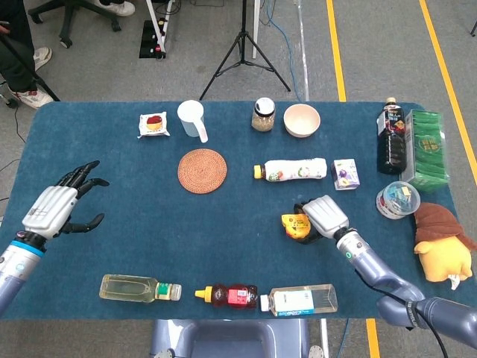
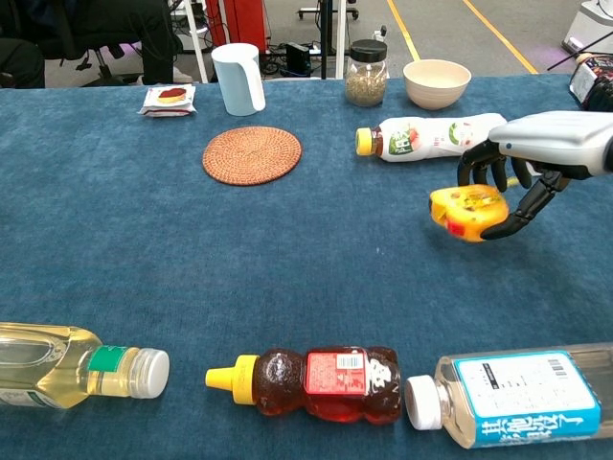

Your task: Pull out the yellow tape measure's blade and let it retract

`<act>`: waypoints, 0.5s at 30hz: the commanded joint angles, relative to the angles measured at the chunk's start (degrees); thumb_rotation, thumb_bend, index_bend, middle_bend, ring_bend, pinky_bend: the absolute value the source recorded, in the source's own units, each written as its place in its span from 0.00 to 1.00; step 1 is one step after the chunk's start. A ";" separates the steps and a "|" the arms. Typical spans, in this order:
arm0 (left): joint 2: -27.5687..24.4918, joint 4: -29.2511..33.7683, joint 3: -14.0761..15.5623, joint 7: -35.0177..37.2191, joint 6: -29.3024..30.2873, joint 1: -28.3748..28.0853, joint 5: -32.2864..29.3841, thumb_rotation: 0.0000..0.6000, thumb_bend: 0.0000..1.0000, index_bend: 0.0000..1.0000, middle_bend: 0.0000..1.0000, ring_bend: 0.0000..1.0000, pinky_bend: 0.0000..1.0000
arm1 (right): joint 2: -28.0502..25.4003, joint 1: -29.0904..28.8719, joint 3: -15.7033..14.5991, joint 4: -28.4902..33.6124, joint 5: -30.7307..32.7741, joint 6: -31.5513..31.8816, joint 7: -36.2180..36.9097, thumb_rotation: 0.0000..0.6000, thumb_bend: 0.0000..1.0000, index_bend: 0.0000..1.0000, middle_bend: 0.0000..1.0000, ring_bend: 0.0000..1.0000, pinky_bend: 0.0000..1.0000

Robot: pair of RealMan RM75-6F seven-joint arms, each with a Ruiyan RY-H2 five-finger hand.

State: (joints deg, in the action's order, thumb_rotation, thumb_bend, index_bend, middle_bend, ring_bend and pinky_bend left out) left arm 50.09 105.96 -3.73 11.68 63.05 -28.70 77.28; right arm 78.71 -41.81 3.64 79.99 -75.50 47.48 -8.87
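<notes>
Head view: I see right hand (image 1: 322, 215) gripping yellow tape measure (image 1: 295, 226), right of table (image 1: 223, 253) centre.
Left hand (image 1: 56, 209): spread, empty, near left edge.
Progress: blade not visibly out; only setting the tape measure down and letting go apparently left.

- I see a blue felt-like table cover (image 1: 223, 239) filling most of the head view, on a table with rounded far corners.
- Beyond it, the floor (image 1: 373, 52) is grey and smooth, with two yellow lines (image 1: 335, 52) running toward 12 o'clock on the right.
- A black tripod (image 1: 244, 52) stands on the floor at 12 o'clock, just past the table's far edge.
- At 11 o'clock I make out the wheeled base of an office chair (image 1: 74, 19).
- At 10 o'clock, a person's shoes (image 1: 33, 74) sit at the frame edge.
- Lighting is even and soft.
</notes>
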 commanded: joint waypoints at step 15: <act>1.87 -3.68 -0.32 -0.82 3.11 3.85 -1.26 1.00 0.33 0.39 0.12 0.01 0.13 | -3.95 2.09 3.05 5.94 3.20 5.13 -1.70 0.64 0.17 0.39 0.47 0.46 0.50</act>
State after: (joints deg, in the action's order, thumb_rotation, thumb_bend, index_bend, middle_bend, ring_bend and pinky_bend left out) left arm 51.37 102.77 -3.89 12.27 65.03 -25.58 76.83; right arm 75.80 -40.48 5.73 84.69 -72.51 51.05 -11.35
